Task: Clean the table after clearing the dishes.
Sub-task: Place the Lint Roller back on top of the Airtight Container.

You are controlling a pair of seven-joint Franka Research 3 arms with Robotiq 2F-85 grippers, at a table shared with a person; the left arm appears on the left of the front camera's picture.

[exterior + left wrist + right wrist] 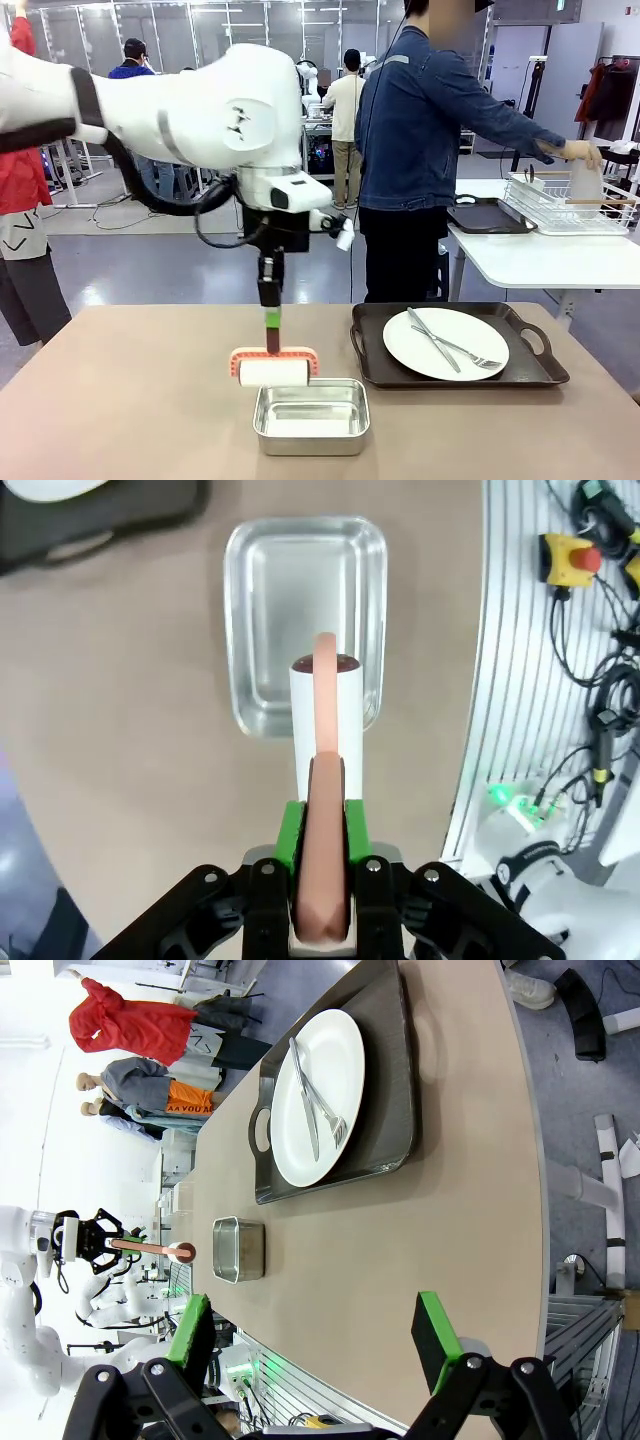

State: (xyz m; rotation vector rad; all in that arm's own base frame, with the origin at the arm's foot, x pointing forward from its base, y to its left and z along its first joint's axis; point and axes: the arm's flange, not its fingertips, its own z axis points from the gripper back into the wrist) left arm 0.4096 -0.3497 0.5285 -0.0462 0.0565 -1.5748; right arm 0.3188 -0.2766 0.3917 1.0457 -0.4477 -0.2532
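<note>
— Roller (273, 371) position?
— Left gripper (272, 318) is clamping its handle, holding it just above the pan (311, 418), off the tabletop (120, 400); it's moving, while one plate (470, 335) is sitting on its tray (375, 366).
— Right gripper (320, 1335)?
— Hanging wide open, empty, over the near edge.

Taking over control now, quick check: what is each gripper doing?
Left gripper: shut on the lint roller handle.
Right gripper: open, empty.

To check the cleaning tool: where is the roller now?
In the front view the roller hangs from the left gripper at the far rim of the steel pan, left of the tray.
</note>
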